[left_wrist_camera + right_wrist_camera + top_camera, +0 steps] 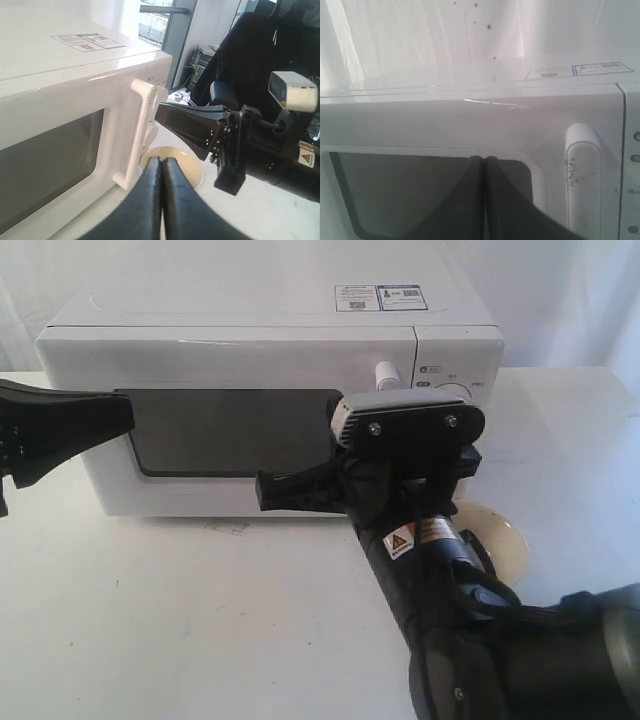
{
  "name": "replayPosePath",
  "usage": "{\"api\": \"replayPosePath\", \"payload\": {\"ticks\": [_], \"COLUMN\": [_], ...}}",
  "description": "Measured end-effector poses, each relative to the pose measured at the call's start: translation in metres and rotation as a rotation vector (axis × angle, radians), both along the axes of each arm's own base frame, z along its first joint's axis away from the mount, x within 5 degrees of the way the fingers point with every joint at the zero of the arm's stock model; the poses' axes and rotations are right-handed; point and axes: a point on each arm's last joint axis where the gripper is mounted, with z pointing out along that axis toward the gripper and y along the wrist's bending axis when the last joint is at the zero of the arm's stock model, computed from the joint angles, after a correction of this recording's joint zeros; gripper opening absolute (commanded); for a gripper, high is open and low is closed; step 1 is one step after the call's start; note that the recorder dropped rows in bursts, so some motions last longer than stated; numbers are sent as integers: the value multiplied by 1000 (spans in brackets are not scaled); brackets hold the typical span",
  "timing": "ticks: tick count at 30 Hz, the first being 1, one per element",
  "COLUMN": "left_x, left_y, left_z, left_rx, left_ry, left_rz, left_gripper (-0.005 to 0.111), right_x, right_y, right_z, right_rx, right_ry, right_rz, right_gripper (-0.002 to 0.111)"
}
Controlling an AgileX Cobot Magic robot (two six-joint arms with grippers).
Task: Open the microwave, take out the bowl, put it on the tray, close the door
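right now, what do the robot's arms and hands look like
The left hand and right hand each have two long, tapered black fingers. The right arm is black, with a grey camera block fixed by two screws and a warning-triangle sticker.

Right arm (470, 640) matte black, tubular. Grey rounded camera housing (405, 412) at wrist, two screws (374, 427). Yellow-triangle warning sticker (399, 543). Black cable (492, 592). Left gripper (161, 160) black, tapered fingers.
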Motion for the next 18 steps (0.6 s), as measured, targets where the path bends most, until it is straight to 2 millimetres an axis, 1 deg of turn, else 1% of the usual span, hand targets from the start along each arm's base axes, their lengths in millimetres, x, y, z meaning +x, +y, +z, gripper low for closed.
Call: {"api": "replayPosePath", "payload": {"ticks": [2,6,8,14,18], "left_x": [0,0,0,0,0], "left_y": [0,0,0,0,0], "left_z": [0,0,0,0,0], "left_rx": [0,0,0,1,1], "left_ry": [0,0,0,-2,-2], "left_rz": [0,0,0,0,0], "left_gripper": [0,0,0,0,0], "right_x": [-4,-7,-8,-14,-18], "right_y": [-3,-7,-6,3,6], "right_z": [2,0,-5,-31,-39], "right_rx": [4,3,-7,-71,-95], "right_ry": [-4,10,71,350,441], "right_rz": [5,-5,13,130,171], "right_gripper": [0,0,0,0,0]}}
